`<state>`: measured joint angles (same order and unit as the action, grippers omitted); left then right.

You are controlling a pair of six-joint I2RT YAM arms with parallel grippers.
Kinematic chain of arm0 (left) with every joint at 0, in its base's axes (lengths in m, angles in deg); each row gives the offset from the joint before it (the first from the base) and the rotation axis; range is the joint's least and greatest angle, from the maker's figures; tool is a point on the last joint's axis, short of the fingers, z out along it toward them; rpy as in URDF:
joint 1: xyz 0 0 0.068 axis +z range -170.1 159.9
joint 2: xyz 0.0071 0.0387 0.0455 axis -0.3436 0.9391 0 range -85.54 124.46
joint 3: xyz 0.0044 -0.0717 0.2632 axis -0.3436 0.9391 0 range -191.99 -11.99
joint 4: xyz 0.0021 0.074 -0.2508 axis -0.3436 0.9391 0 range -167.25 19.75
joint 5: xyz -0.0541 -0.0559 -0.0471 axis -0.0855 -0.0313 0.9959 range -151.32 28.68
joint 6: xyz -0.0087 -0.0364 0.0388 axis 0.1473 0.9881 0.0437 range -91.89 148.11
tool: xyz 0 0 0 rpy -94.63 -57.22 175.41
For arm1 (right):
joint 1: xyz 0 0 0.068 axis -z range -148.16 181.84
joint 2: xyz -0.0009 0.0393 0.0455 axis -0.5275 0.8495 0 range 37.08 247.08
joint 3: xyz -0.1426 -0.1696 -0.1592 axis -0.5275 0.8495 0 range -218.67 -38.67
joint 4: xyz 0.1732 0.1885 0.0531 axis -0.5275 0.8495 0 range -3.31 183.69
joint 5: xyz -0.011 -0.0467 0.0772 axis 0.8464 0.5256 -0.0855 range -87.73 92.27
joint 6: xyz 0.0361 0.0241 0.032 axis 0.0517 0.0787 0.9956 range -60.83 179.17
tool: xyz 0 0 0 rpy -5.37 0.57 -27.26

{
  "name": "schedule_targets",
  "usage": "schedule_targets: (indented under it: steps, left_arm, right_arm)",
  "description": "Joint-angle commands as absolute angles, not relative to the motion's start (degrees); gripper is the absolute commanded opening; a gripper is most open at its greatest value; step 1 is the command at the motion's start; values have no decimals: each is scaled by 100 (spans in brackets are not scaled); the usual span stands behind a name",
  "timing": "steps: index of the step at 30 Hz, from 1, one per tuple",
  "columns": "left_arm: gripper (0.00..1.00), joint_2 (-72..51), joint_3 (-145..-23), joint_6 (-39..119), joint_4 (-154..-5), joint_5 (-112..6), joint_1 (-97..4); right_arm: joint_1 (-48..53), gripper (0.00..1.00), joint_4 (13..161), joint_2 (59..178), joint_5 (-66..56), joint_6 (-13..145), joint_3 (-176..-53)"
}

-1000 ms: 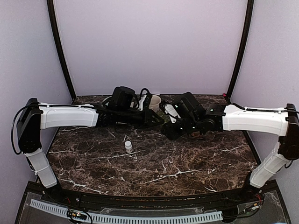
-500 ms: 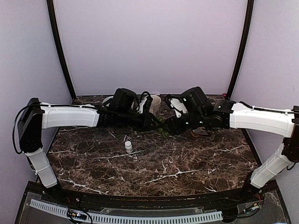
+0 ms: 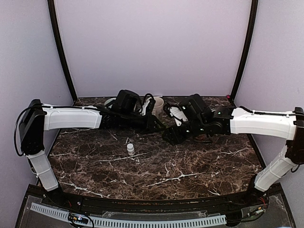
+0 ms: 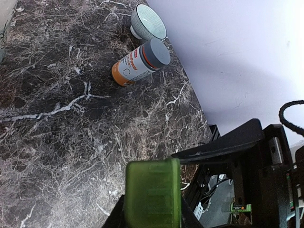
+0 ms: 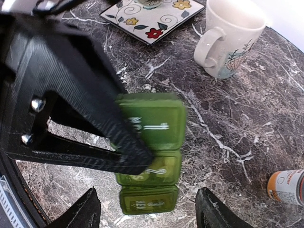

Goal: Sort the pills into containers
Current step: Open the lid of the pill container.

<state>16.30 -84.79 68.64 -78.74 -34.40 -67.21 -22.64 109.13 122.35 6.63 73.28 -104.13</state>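
The green pill box (image 5: 151,142), with several lidded compartments in a row, is held well above the marble table. My left gripper (image 4: 152,209) is shut on one end of the box (image 4: 152,192), and its black ridged finger (image 5: 102,118) crosses the box in the right wrist view. My right gripper (image 5: 148,202) is open, with its fingertips (image 5: 90,209) on either side of the box's near end, not touching it. In the top view the two grippers, left (image 3: 156,124) and right (image 3: 170,135), meet at the table's middle and hide the box. I see no loose pills.
A small white bottle (image 3: 130,149) stands in front of the left arm. A cream mug (image 5: 228,35) and a floral square plate (image 5: 152,14) sit behind the box. An orange bottle with a grey cap (image 4: 140,61) lies near a patterned bowl (image 4: 148,21) by the wall.
My right gripper rose briefly, then came back down and a little left, so it now straddles the box's end. My left arm has barely moved and keeps its hold.
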Motion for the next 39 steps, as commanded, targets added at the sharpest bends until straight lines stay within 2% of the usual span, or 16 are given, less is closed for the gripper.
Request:
schedule_targets:
  steps: [1, 6, 16, 32, 39]
  left_arm:
    - [0, 1607, -8709, 6820, -7836, -3362, -6730]
    - [0, 1602, -8719, 6811, -7817, -3364, -6730]
    - [0, 1584, -8697, 6819, -7831, -3347, -6734]
    - [0, 1597, -8740, 6864, -7849, -3319, -6741]
    - [0, 1589, -8688, 6858, -7856, -3328, -6746]
  right_arm:
    - [-2389, 69, 10922, 12432, 759, 7331, -10433]
    - [-2501, 68, 10994, 12557, 1029, 7340, -10657]
    - [-2529, 51, 11070, 12611, 1401, 7405, -10740]
    - [-2711, 48, 11322, 12923, 1917, 7368, -10925]
    - [-2715, 41, 11364, 12895, 1995, 7377, -10934]
